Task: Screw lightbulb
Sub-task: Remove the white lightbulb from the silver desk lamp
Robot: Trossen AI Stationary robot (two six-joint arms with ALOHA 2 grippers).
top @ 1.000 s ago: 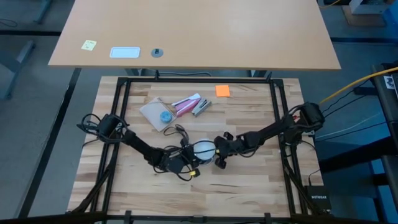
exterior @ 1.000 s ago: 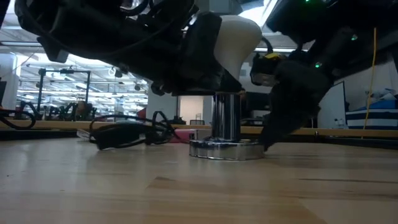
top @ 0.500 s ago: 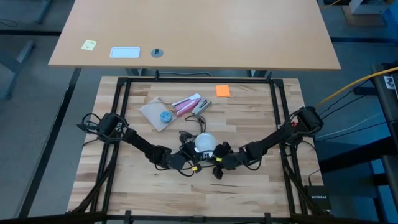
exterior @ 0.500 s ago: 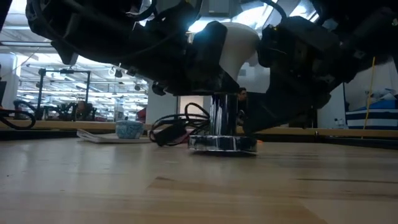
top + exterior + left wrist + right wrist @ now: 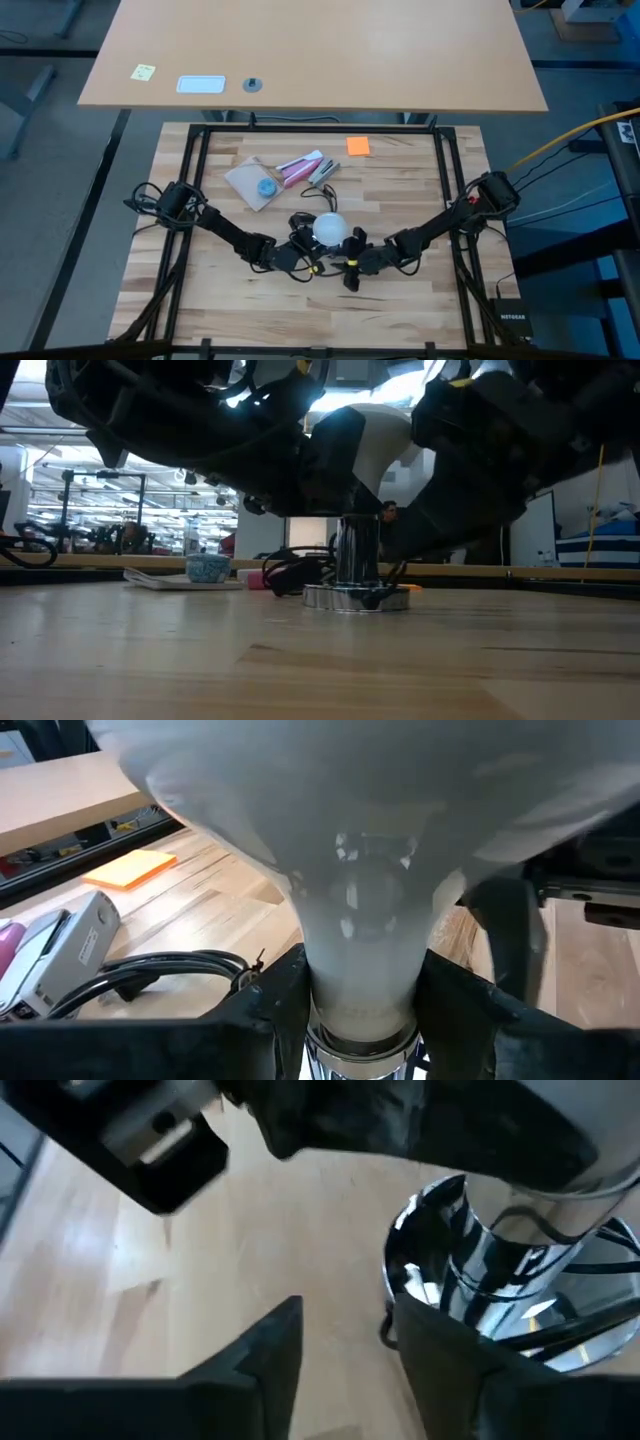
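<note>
The frosted white lightbulb [image 5: 328, 228] stands upright with its base in the chrome socket [image 5: 356, 555], whose round foot [image 5: 356, 598] rests on the wooden table. My left gripper [image 5: 303, 250] comes in from the table's left and is shut on the bulb. My right gripper [image 5: 345, 1320] is open, low beside the socket on its near-right side [image 5: 350, 266]. Bare wood shows between its fingers. The socket's black cord [image 5: 298, 572] trails off behind it. My left gripper pinches the bulb's narrow neck [image 5: 360, 955] between its two fingers [image 5: 280, 1005], just above the screw base. The fingers reach in nearly level from the table's left. The bulb stands upright on the socket, which stands on the table. My right gripper has one finger [image 5: 435, 1355] close against the socket's post; whether it touches, I cannot tell.
Toward the far side lie a pink-and-white tube [image 5: 300, 167], a grey piece [image 5: 323, 172], an orange note [image 5: 358, 146], and a brown sheet with a small blue cup [image 5: 265, 186]. A black frame [image 5: 196, 150] rims the table. Bare wood lies toward the near edge.
My right gripper has swung from the socket's right side toward the near edge and risen a little, its finger coming off the foot. The socket's cord has swung around from the left to just behind the socket. The bulb stays upright in my left gripper.
</note>
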